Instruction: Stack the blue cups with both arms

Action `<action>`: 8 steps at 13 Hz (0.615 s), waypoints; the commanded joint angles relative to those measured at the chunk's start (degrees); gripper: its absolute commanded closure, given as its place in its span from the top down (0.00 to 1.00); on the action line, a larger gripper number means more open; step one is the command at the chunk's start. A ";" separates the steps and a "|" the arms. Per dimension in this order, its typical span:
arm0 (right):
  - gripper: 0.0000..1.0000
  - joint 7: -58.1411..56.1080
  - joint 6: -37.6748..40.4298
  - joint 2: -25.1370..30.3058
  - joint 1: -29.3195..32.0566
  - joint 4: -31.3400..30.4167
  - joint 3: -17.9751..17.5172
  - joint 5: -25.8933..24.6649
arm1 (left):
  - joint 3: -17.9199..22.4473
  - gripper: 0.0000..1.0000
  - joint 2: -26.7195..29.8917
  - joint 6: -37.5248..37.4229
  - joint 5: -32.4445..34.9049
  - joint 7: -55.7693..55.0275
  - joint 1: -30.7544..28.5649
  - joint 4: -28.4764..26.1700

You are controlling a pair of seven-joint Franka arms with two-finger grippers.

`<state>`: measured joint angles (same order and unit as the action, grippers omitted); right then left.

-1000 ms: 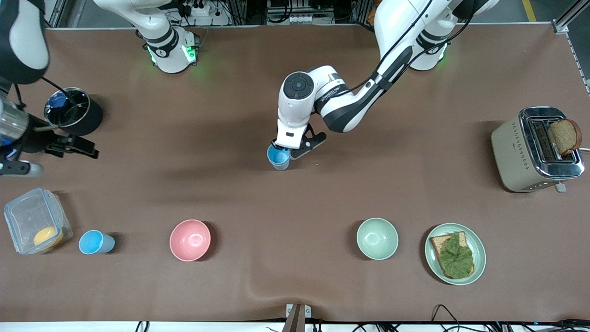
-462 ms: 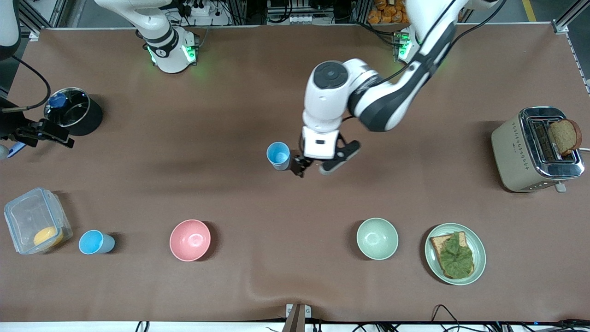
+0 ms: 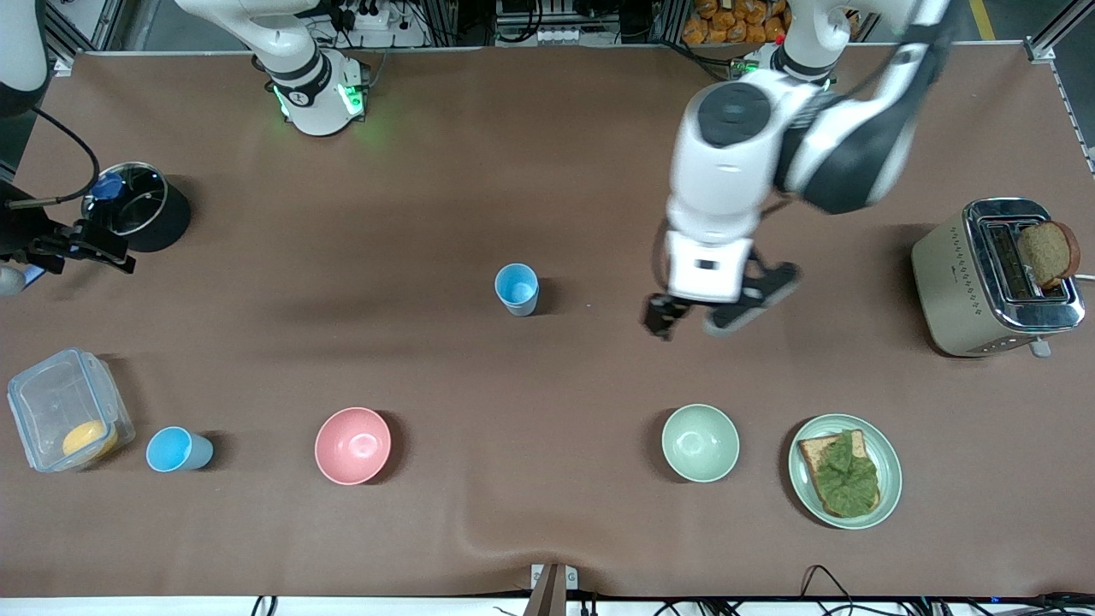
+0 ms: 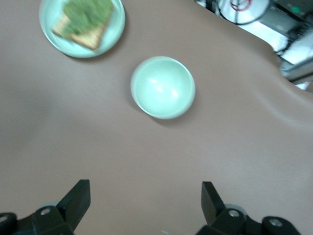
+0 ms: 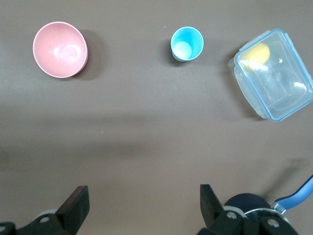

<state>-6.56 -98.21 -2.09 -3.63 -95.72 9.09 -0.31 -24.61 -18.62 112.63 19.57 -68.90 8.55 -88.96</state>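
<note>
Brown table (image 3: pixel 547 128) holds two upright blue cups (image 3: pixel 517 288), mouths up.

Front view: high across the table (image 3: pixel 547 171), facing the arm bases. Left wrist view: straight down, sharing the pale green bowl (image 4: pixel 163 87) and sandwich plate (image 4: pixel 115 30). Right wrist view: straight down, sharing the pink bowl (image 5: pixel 60 49), a blue cup (image 5: pixel 187 43), the clear box (image 5: pixel 274 73).

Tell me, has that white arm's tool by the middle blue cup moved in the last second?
Yes. The left tool has drawn away from the middle blue cup, toward the toaster.
</note>
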 commanded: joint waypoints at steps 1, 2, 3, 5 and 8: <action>1.00 -1.44 -0.41 1.39 1.87 -1.14 -2.67 -1.63 | -0.70 1.00 5.07 -4.42 -4.96 14.00 -6.94 -1.48; 1.00 -1.35 0.03 1.04 2.66 -0.09 -3.11 -1.63 | -0.70 1.00 6.22 -5.74 -5.59 19.53 -9.14 -1.39; 1.00 -1.35 2.13 1.03 2.58 0.70 -3.11 -1.54 | -0.70 1.00 7.01 -6.80 -5.77 25.07 -11.34 -1.31; 1.00 -1.44 6.61 0.25 2.75 4.47 -4.33 -1.45 | -0.70 1.00 8.77 -8.03 -7.60 35.36 -16.09 -1.31; 1.00 -1.53 9.00 0.15 3.02 5.98 -4.61 -1.62 | -0.79 1.00 10.53 -9.88 -11.82 45.84 -21.63 -1.31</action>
<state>-7.38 -90.53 -2.05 -2.49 -90.79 6.05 -1.01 -24.63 -10.35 104.25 10.45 -28.40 -10.28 -88.96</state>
